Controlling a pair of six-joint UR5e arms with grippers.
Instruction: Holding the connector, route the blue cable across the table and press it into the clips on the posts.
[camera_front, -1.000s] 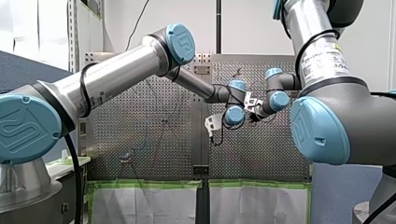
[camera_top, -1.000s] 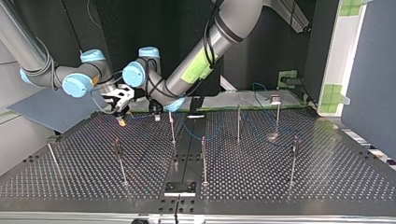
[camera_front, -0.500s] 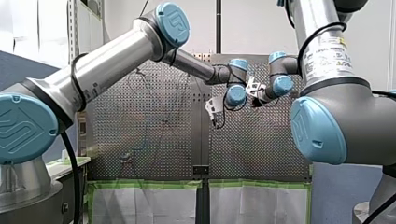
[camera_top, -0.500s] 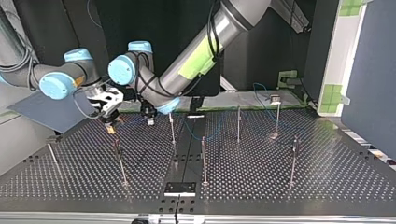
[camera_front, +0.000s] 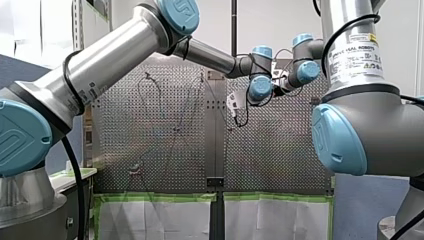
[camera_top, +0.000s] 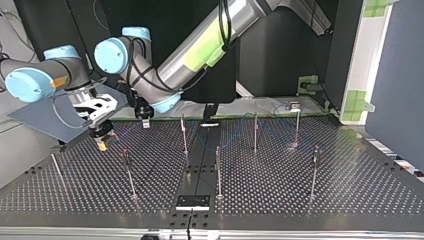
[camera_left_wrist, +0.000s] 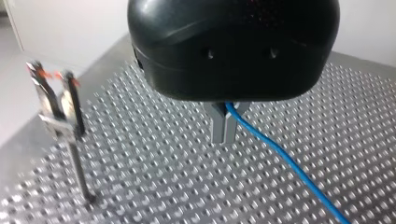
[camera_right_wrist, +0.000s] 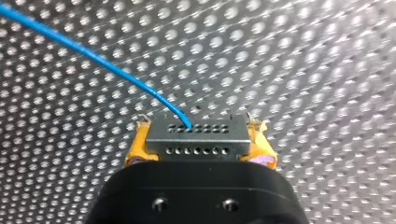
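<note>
While clamping connector (camera_right_wrist: 197, 137), right claw (camera_top: 102, 144) shifted toward top view's left.

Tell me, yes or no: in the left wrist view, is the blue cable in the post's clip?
No: the clip stands empty; the blue cable runs from my left gripper, apart from it.

Right claw (camera_top: 103, 142) low over table (camera_top: 300, 200) at left; left claw (camera_top: 145, 123) near it; posts (camera_top: 218, 170) upright.
</note>
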